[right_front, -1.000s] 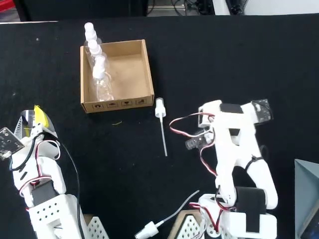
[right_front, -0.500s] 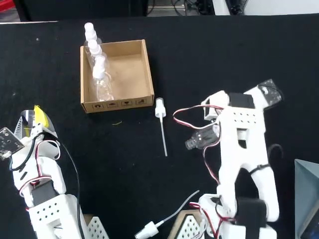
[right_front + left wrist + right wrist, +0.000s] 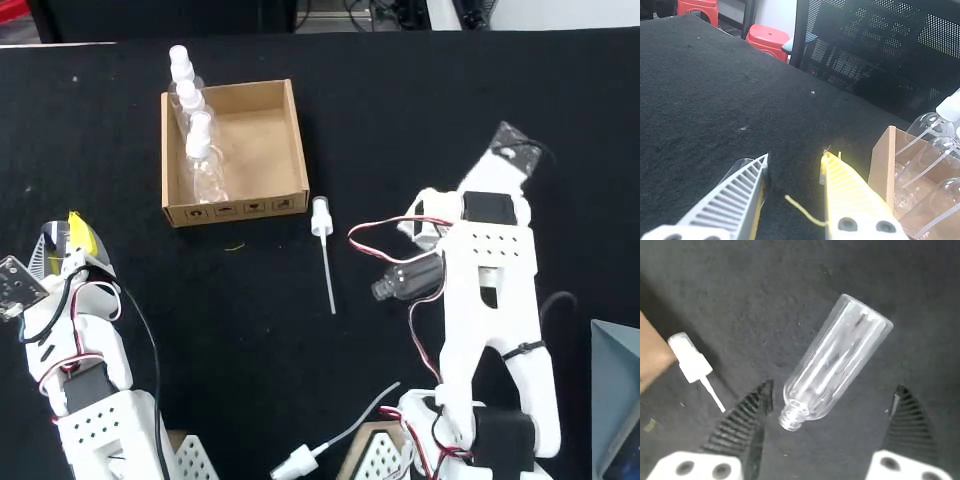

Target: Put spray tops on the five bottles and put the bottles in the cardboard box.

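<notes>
Capped bottles (image 3: 203, 165) in cardboard box (image 3: 298, 140); uncapped bottle (image 3: 837, 365) outside.

Bottle (image 3: 400, 282): base end hidden under right arm (image 3: 486, 300) | spray top (image 3: 296, 463): head clipped by lower edge of high view | box (image 3: 882, 156): one corner seen, remainder cut off | boxed bottles (image 3: 927, 125): cut off, count unclear.

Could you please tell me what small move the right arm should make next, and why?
Probably lower the right pincer and close it on the bare bottle: the jaws stand open on either side of it, and it lies flat, not yet gripped.
</notes>
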You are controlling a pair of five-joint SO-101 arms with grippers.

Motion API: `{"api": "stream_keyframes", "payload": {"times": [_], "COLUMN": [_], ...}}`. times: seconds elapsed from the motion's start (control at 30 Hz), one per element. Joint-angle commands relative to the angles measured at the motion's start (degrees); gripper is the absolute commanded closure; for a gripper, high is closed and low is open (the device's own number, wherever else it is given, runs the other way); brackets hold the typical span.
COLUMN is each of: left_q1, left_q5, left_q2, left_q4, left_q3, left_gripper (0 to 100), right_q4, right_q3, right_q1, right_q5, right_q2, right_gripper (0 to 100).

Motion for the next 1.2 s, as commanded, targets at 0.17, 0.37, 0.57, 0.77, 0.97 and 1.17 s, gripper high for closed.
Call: {"api": "stream_keyframes", "payload": {"times": [0.17, 0.37, 0.57, 0.77, 0.97, 1.17], "left_q1": [-0.66, -0.75, -0.66, -0.66, -0.66, -0.57], "left_q5": [-0.09, -0.09, -0.09, -0.09, -0.09, -0.09], "left_q2": [-0.7, -0.7, -0.7, -0.7, -0.7, -0.7], "left_q4": [-1.05, -1.05, -1.05, -1.05, -1.05, -1.05], "left_q3": [1.27, 1.27, 1.27, 1.27, 1.27, 1.27], "left_gripper": [85, 85, 85, 85, 85, 85], "right_q4": [0.09, 0.44, 0.44, 2.99, 4.66, 7.74], "right_q3": [-3.65, -3.56, -2.77, -2.77, -2.68, -3.03], "right_q1": [1.32, 1.14, 1.14, 0.97, 1.05, 0.97], "right_q5": [19.43, 32.62, 45.98, 57.32, 73.41, 82.29], "right_q2": [-3.3, -3.21, -3.21, -3.21, -3.12, -3.12], "right_gripper": [69.1, 69.1, 69.0, 68.7, 68.7, 68.7]}}
